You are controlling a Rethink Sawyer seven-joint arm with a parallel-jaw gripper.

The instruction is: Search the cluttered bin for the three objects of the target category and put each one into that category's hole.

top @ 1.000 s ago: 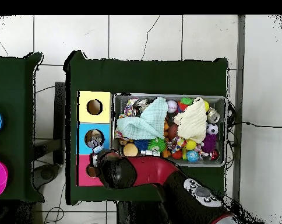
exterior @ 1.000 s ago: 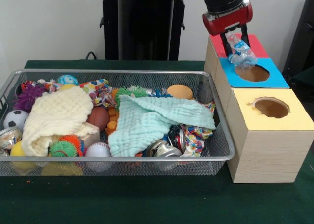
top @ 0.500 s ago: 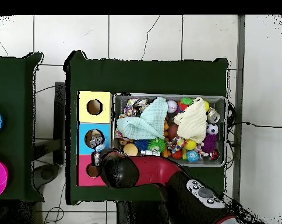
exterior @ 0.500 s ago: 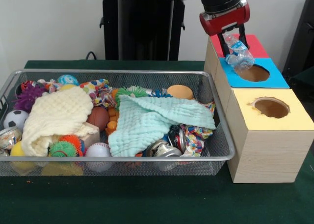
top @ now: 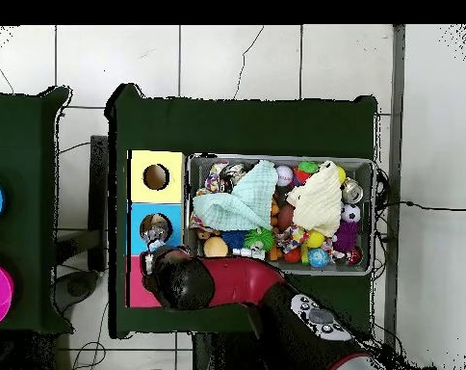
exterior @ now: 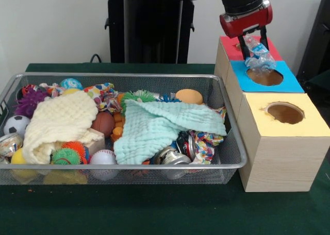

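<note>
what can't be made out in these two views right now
- Red box's hole: the gripper with its crumpled plastic bottle covers it in the front view; the arm covers it overhead.
- What lies under the mint cloth and the cream cloth in the bin: hidden in both views.
- Inside the yellow box's hole: too dark to see, both views.
- Upper arm: cut off by the front view's top edge.
</note>
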